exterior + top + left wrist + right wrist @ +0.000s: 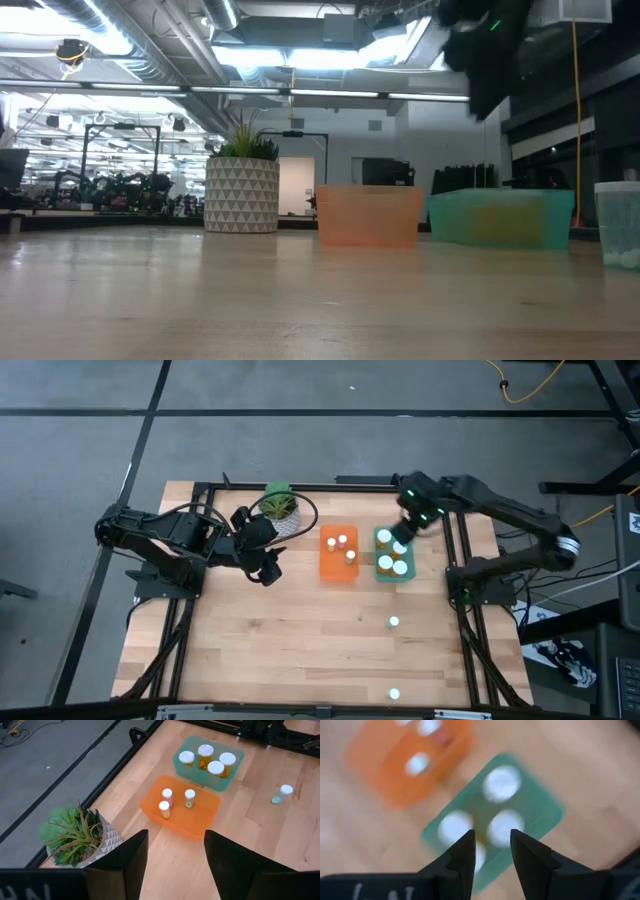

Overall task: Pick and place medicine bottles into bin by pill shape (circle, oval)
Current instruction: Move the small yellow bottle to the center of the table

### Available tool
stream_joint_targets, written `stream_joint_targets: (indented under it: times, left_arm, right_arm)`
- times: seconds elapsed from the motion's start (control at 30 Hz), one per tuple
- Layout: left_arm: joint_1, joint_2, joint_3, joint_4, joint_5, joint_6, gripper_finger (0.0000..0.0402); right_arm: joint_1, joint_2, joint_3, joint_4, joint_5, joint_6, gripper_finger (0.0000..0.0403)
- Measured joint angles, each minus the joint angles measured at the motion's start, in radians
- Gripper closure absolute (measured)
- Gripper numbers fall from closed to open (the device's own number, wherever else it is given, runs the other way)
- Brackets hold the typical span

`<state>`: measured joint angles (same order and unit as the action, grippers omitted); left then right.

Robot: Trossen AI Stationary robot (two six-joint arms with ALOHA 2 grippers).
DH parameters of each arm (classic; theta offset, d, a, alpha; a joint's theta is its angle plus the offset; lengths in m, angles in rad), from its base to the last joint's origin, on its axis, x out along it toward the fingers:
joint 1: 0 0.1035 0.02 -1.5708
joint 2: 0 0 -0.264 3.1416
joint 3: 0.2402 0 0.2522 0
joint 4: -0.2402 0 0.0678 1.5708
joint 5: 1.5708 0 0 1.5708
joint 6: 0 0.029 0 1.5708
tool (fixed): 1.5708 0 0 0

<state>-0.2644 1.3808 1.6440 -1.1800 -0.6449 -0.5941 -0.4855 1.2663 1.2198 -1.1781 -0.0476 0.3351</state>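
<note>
High view shows four wide-capped bottles (385, 563) standing in the green bin (379, 536) and three narrower ones (342, 541) in the orange bin (325, 565), apparently sorted by pill shape. Two stray bottles (394, 622) wait toward six o'clock. Hovering over the green bin, the right gripper (490, 845) has its fingers slightly apart and empty. At nine o'clock beside the plant (279, 503), the left gripper (175, 850) idles, spread, holding nothing.

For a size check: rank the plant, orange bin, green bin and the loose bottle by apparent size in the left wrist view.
1. Plant, though it sits nearest the camera, so this is unsure.
2. Orange bin.
3. Green bin, close to the orange one and farther off; they may match.
4. Loose bottle, clearly smallest.
</note>
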Motion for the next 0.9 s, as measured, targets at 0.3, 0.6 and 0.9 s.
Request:
stream_joint_targets:
  times: [0.3,0.6,0.9]
  left_arm:
    - [0.000,0.020,0.000,0.045,0.009,0.002,0.0214]
    - [0.000,0.145,0.000,0.138,0.090,-0.001,0.0214]
    - [-0.044,0.264,0.000,0.392,0.148,-0.004,0.0214]
  right_arm:
    - [0.290,-0.327,-0.133,-0.031,0.001,0.285,0.0278]
    - [0.595,-0.469,-0.310,-0.022,-0.058,0.501,0.0278]
    - [0.989,-0.435,-0.328,0.127,-0.015,0.735,0.0278]
